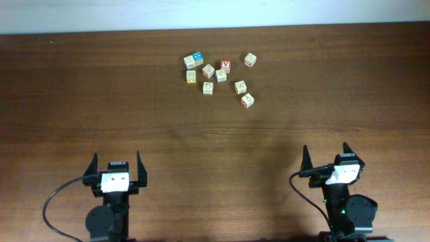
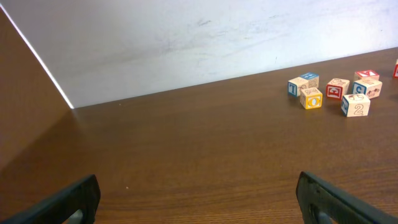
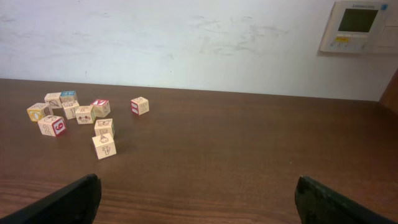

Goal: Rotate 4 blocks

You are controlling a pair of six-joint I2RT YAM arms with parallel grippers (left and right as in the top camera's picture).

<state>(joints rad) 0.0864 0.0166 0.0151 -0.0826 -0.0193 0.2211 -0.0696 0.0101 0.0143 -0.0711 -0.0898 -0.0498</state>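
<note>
**End effectors**
- The left end effector (image 1: 117, 156) sits at the near left of the surface (image 1: 80, 94). Its jaws are spread wide and nothing lies between them.
- The right end effector (image 1: 325, 148) sits at the near right. Its jaws are also spread wide and empty.
- Both point toward the far side. Each wrist view shows only the two dark fingertips at the lower corners, with bare wood between them.

**Blocks**
- The blocks (image 1: 220, 76) lie in a loose group at the far middle of the surface, close to the far edge and well apart from both end effectors.
- Every cube rests flat on the wood and none is stacked.
- The left part of the group is tightly packed. Three cubes stand a little apart on its right side, one far and two nearer.
- The blue-topped cube (image 1: 197, 57) is at the far left of the group, just beside a cream cube.
- The red "V" cube (image 1: 226, 66) is near the middle of the group.
- The pictures do not show which four cubes belong to the task.

**Surroundings**
- A pale wall (image 3: 186, 43) rises beyond the far edge.
- A wall panel (image 3: 359, 26) hangs at the far right.
</note>
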